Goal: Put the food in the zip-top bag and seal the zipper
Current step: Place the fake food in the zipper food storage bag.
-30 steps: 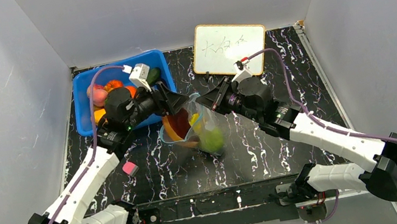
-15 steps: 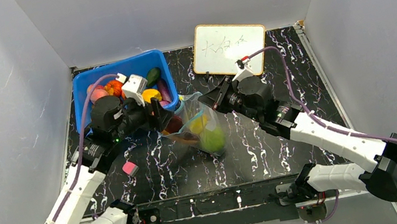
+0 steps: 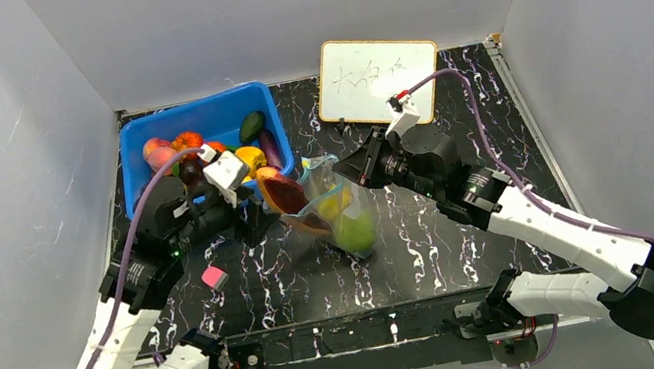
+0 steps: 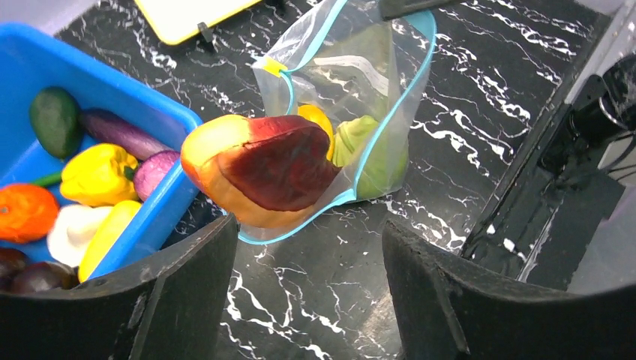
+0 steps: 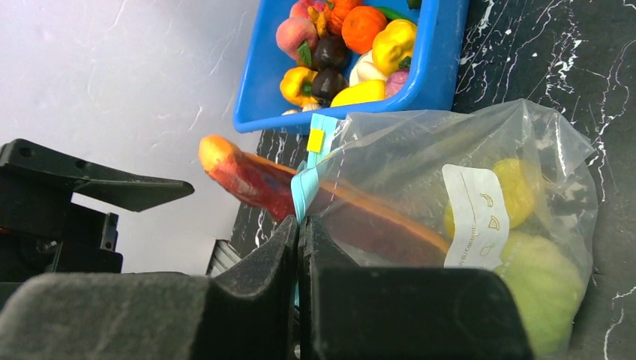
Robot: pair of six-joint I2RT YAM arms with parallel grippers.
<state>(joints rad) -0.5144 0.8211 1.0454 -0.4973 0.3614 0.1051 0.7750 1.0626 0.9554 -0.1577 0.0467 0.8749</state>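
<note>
left gripper [image 4: 307, 232] backs off toward 8 o'clock, jaws spread; orange-and-dark-red slice [image 4: 262, 169] protrudes from zip-top bag [image 4: 375, 90]; right gripper [image 5: 300, 229] pinches its rim.

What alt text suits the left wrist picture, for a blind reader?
An orange-and-dark-red toy fruit slice pokes out of the open mouth of a clear zip-top bag holding a green round fruit. A blue plastic bin of toy vegetables sits to its left; the open left gripper frames the bottom.
</note>
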